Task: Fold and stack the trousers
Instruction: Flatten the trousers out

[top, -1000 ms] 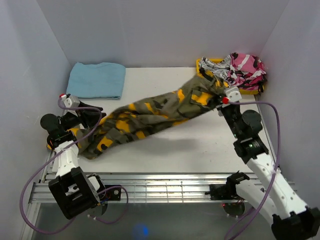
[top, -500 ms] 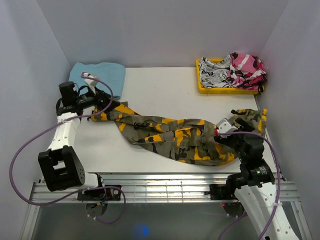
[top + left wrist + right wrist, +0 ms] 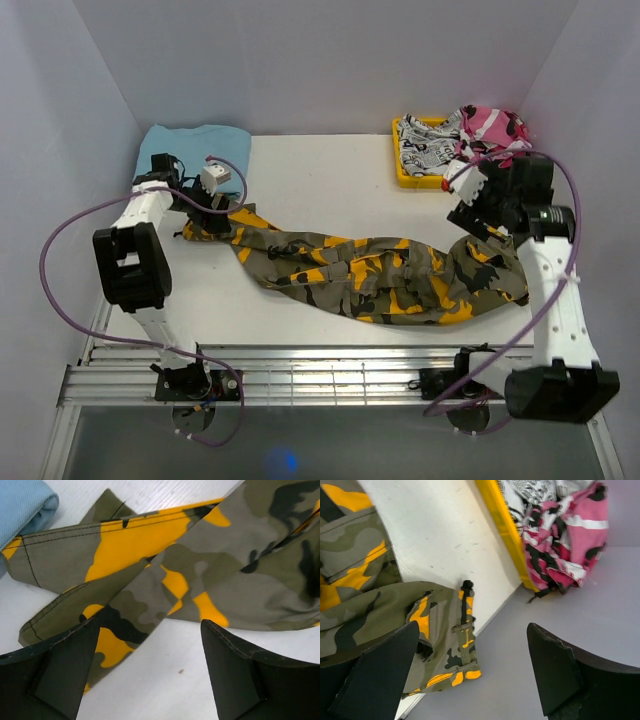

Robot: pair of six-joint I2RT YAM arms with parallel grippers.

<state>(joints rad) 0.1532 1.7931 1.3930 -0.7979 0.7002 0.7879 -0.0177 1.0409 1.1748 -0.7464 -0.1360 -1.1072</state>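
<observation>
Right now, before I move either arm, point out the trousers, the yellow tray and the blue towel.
trousers (image 3: pixel 380 280), top view, middle of the spread legs.
tray (image 3: pixel 505 535), right wrist view, its yellow rim beside the clothes.
towel (image 3: pixel 205 145), top view, the folded top face.

A white worktop (image 3: pixel 320 165) stands between 3 plain, pale grey walls: the back wall (image 3: pixel 320 60), the left wall (image 3: pixel 50 110) and the right wall (image 3: pixel 595 90). Silver metal rails (image 3: pixel 330 378) run along its near edge. The light is soft and even, with faint shadows.
</observation>
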